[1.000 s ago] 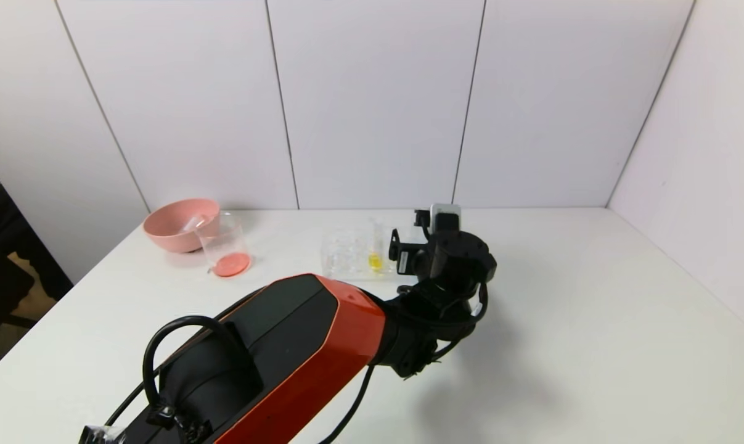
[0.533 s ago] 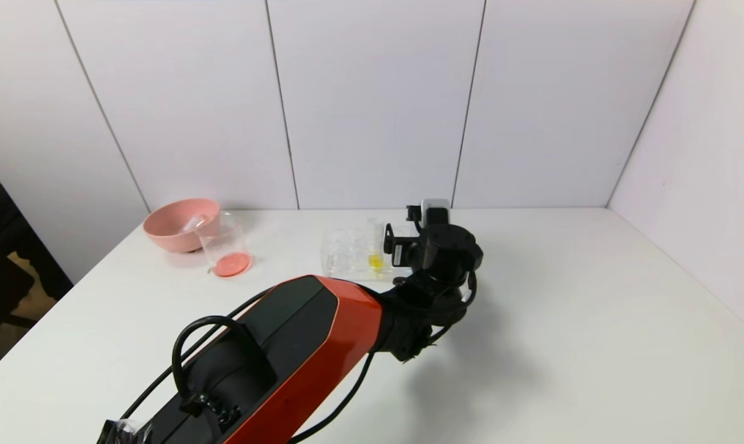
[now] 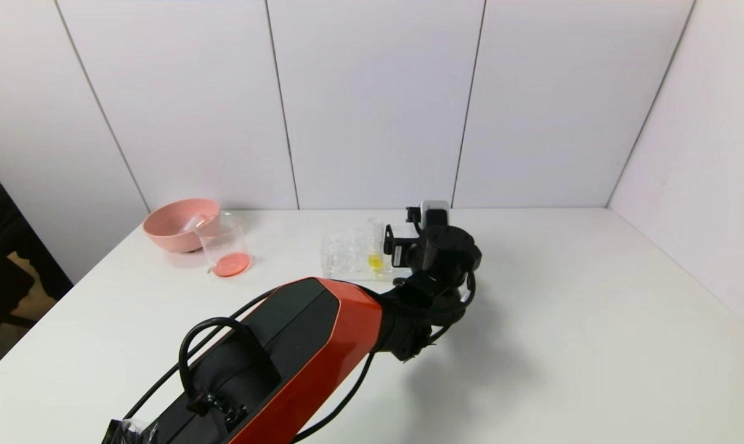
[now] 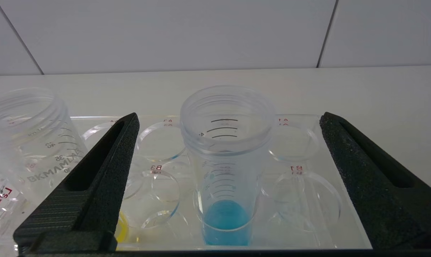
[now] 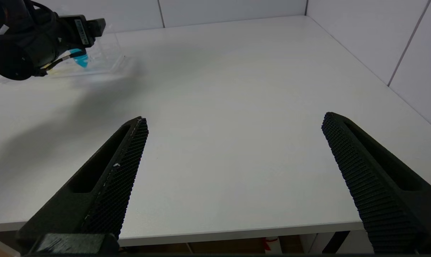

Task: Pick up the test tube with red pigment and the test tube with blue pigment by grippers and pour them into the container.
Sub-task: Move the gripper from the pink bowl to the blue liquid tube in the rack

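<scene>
Head view: we see a white table [image 3: 593,345] boxed in by white panelled walls [image 3: 372,105] at the back and right edge. Near the back-left corner sits a pink bowl [image 3: 174,225], w/ the container [image 3: 225,244] just beside it, toward the centre; red-orange liquid covers the container's bottom. Near the middle of the back edge lies a clear tube rack [image 3: 347,254] holding a yellow-liquid tube [image 3: 376,246].

Our left gripper [image 4: 226,178] is at the rack, its 2 fingers [image 4: 94,185] spread wide on either side of the test tube with blue pigment [image 4: 226,171], not touching it. That tube stands upright in a rack hole, long axis vertical, open threaded mouth up, blue liquid pooled at the bottom. In the right wrist view we see its blue tip [image 5: 81,60] tapering downward.

Our right gripper [image 5: 233,178] hovers w/ fingers wide apart, holding nothing, over the bare front part of the table by the front edge, well apart from the rack. We can't make out the red-pigment tube for sure.
</scene>
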Motion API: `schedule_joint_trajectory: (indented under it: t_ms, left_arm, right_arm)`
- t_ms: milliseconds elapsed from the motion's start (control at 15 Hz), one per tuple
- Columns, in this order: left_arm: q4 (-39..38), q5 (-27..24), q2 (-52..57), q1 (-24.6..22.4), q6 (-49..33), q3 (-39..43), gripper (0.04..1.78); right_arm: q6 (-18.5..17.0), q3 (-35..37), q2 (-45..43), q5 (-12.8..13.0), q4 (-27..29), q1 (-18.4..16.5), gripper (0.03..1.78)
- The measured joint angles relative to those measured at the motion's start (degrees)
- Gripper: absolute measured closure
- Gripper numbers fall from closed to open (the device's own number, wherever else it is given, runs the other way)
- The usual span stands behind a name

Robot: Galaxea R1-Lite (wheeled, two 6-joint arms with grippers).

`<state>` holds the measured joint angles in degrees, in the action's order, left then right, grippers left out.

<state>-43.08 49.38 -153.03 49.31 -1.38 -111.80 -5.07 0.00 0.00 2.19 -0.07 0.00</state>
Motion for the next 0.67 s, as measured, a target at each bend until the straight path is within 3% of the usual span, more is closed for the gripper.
schedule_joint_trajectory:
  t_ms: [133,333,667]
  left_arm:
    - [0.1,0.0,-0.3,-0.3,0.1,-0.5,0.09]
    - [0.3,-0.1,-0.9,-0.6,0.0,-1.2,0.33]
    - [0.3,-0.7,-1.2,-0.7,0.0,-1.4,1.17]
  right_arm:
    - [0.0,0.0,0.0,0.0,0.0,0.0,0.04]
    - [0.0,0.0,0.0,0.0,0.0,0.0,0.04]
    - [0.0,0.0,0.0,0.0,0.0,0.0,0.04]
